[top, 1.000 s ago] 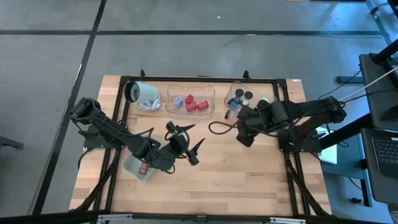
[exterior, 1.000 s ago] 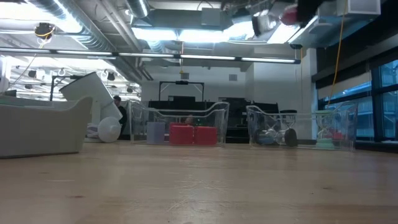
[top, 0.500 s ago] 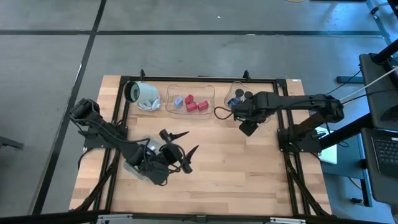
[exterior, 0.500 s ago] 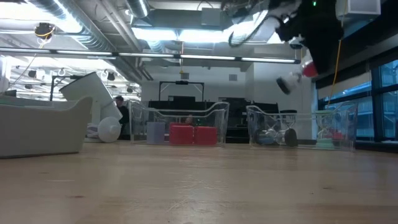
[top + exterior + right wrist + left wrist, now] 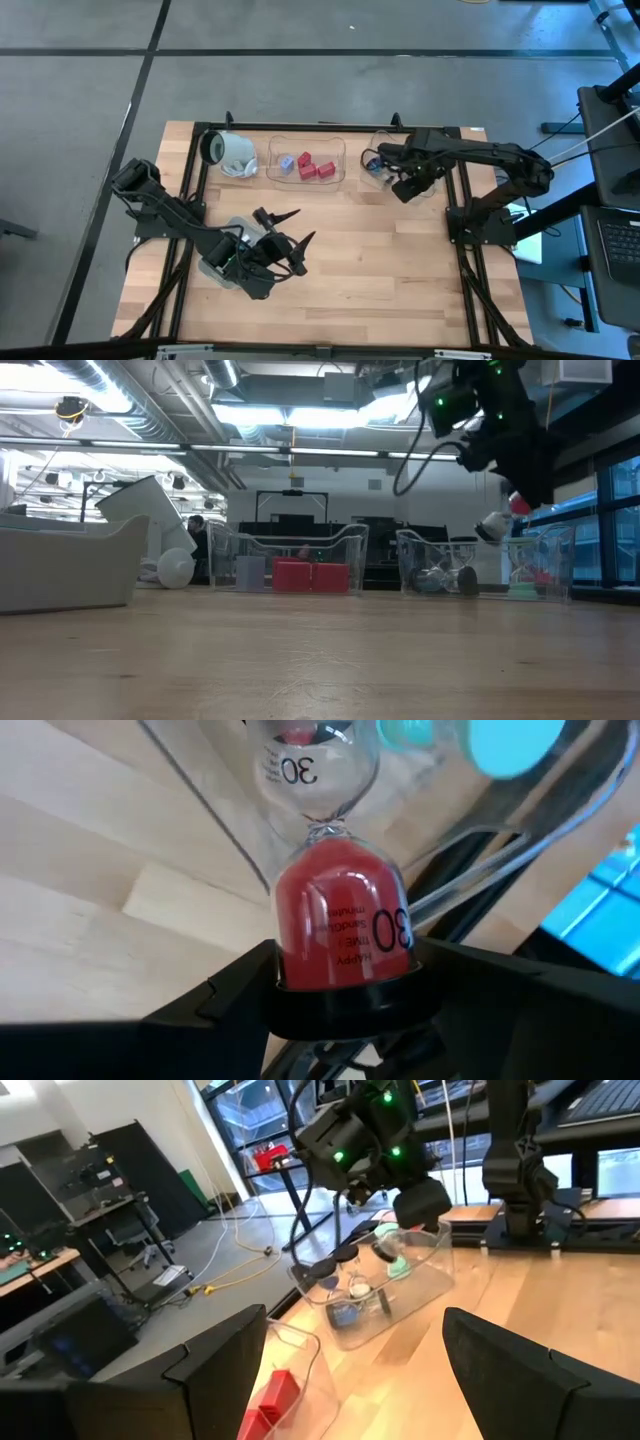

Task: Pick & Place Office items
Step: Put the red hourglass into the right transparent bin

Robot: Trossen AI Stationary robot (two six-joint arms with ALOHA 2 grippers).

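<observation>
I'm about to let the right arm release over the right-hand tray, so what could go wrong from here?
1. The right claw grips the red-sand hourglass timer only by its dark end cap; the glass could slip or swing on release.
2. The clear plastic tray on the right already holds small pieces, including a mint-green disc, so the timer may land on them or strike the tray wall.
3. The left claw waits open over the table's middle; no conflict visible.

High camera looks straight down on my whole table (image 5: 400,280). Low camera sits at tabletop level, facing the room. My left wrist camera faces the right clear tray (image 5: 400,1295), shared with both; my right wrist camera is close on it.
</observation>
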